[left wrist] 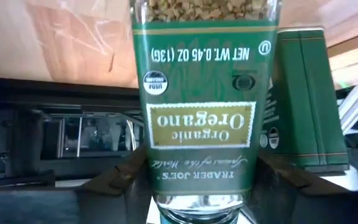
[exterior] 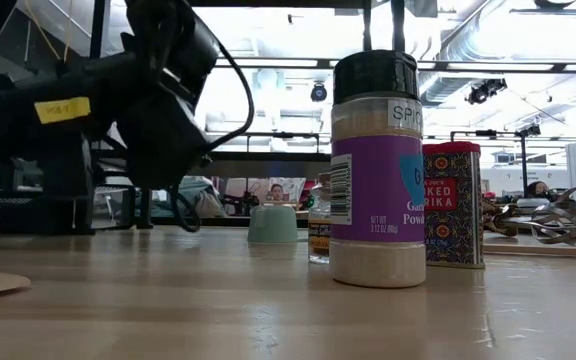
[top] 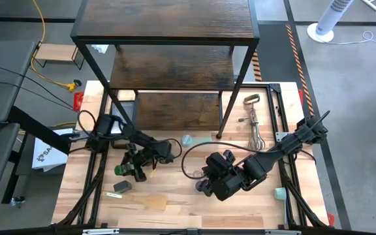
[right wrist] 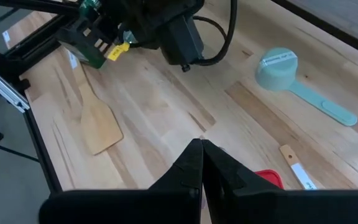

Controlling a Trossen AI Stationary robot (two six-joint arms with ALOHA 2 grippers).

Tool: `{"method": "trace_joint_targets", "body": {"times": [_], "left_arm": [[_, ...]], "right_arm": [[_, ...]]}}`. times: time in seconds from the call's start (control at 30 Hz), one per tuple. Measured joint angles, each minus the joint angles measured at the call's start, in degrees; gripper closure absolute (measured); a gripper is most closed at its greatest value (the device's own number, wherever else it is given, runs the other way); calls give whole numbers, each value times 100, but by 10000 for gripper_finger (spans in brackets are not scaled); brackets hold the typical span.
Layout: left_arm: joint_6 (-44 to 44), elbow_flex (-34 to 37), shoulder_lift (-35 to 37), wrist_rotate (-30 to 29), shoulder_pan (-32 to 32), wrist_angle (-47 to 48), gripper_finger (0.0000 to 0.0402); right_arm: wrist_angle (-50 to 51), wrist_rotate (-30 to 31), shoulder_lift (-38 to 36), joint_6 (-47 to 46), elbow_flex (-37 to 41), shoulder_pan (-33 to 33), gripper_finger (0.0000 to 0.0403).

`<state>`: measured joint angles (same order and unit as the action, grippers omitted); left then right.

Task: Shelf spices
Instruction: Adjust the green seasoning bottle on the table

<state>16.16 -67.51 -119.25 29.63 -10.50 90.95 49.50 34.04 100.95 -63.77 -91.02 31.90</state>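
The pale striped-wood bench [top: 175,215] carries a dark brown three-tier wooden shelf [top: 168,26] in a thin black metal frame along its far edge. A glass oregano jar [left wrist: 201,106] wears a green label with an olive-gold name panel and white lettering. A black-lidded garlic powder jar [exterior: 377,170] has a purple label marked in blue; beside it stands a red paprika tin [exterior: 453,205]. A mint-green measuring scoop [right wrist: 278,68] and a pale wooden spatula [right wrist: 99,127] lie on the wood.

Left gripper [top: 130,168] low, jaws parted; right gripper [top: 209,185] raised, jaws together.
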Motion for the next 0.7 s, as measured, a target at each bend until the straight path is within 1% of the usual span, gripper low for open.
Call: {"method": "trace_joint_targets", "body": {"times": [0.07, 0.13, 0.23, 0.47, 0.57, 0.7], "left_arm": [[-38, -2, -14, -49, 1, -199, 162], [-40, -6, -23, -57, 12, -113, 129], [-42, -119, -15, -69, 55, -134, 100], [9, -468, 88, -215, 233, -188, 90], [370, -429, 481, -653, 131, -787, 89], [1262, -291, 1303, -1355, -56, -1617, 88]], "right_arm": [[-2, 4, 0, 72, 0, 0, 403], [0, 2, 0, 81, 0, 0, 403], [-2, 2, 0, 123, 0, 0, 403], [0, 2, 0, 159, 0, 0, 403], [0, 0, 0, 180, 0, 36, 403], [42, -7, 0, 77, 0, 55, 403]]}}
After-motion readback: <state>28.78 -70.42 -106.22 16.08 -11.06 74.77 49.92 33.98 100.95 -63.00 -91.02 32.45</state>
